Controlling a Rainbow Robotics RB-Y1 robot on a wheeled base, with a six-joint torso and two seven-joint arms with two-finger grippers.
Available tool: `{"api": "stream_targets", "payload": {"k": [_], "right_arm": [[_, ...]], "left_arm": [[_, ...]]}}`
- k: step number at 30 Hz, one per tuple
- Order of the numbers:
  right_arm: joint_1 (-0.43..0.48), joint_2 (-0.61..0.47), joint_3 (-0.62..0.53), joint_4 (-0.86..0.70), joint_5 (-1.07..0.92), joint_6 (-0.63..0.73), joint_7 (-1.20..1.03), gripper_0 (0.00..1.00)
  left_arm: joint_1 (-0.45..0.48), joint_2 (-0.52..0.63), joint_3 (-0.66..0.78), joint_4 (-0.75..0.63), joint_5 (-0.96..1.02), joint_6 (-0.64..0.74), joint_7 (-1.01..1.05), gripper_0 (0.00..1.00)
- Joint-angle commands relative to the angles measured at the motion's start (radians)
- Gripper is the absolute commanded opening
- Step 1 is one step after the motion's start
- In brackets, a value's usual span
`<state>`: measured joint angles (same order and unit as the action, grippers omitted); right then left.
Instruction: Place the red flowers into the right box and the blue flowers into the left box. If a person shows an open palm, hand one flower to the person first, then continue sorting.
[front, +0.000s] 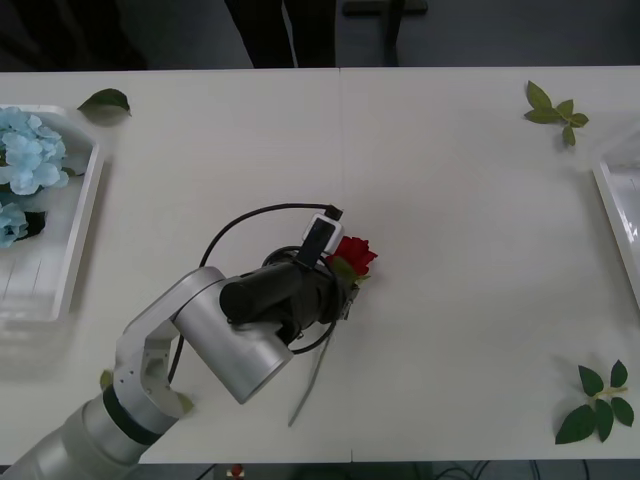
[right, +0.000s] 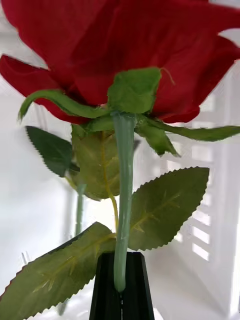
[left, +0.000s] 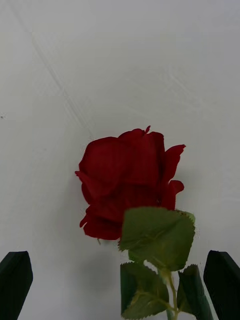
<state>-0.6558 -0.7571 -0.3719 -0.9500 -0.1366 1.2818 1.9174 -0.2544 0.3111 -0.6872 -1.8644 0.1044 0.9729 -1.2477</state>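
Black fingers of the right gripper are clenched on the thin green stem of a deep-red artificial rose, the held rose. Its bud stands above the fingers, with serrated leaves spread to either side. A white ribbed surface lies behind it, possibly the right box; this cannot be confirmed.

A second deep-red artificial rose, the table rose, lies near the middle of the white table. The left gripper is directly at it, fingers released and spread, one on each side of the leaves below the bud.

Hazards:
- The left fingers straddle the leaves, not bare stem. Closing here may pinch a leaf only, and the flower could slip or swing on lifting.
- The held rose is gripped on a narrow stem, so it could rotate or slide between the pads.
- The table rose belongs in the shallow white right box at the table's far right, a long reach for the left arm.

View differences:
- Front view alone shows both trays. The shallow white translucent left box already holds pale-blue hydrangeas. It also shows loose green leaf sprigs.
- Left wrist view shows the table rose centred in the open left gripper.
- Right wrist view shows the closed grasp.
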Motion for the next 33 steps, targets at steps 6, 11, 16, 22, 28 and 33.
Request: {"api": "stream_targets", "payload": {"k": [6,11,16,22,28,33], "right_arm": [[-0.005,-0.011,0.004,0.011,-0.086,-0.055,0.026,0.77],[-0.001,-0.011,-0.007,-0.001,-0.141,-0.032,0.035,1.00],[0.001,-0.011,-0.019,-0.113,-0.175,0.102,0.054,1.00],[0.002,-0.011,-0.055,-0.262,-0.298,0.300,0.086,1.00],[0.028,-0.005,-0.070,-0.420,-0.434,0.447,0.115,1.00],[0.061,0.007,-0.113,-0.495,-0.583,0.504,0.167,1.00]], "left_arm": [[-0.022,-0.013,-0.066,0.016,0.005,-0.008,-0.030,1.00],[-0.034,-0.033,-0.086,0.071,0.008,-0.008,-0.033,1.00],[-0.069,-0.070,-0.086,0.148,-0.003,-0.008,-0.036,1.00],[-0.108,-0.101,-0.084,0.200,-0.015,-0.010,-0.033,0.91],[-0.105,-0.101,-0.084,0.200,-0.017,-0.010,-0.035,0.00],[-0.094,-0.101,-0.086,0.200,-0.026,-0.010,-0.036,0.00]]}}
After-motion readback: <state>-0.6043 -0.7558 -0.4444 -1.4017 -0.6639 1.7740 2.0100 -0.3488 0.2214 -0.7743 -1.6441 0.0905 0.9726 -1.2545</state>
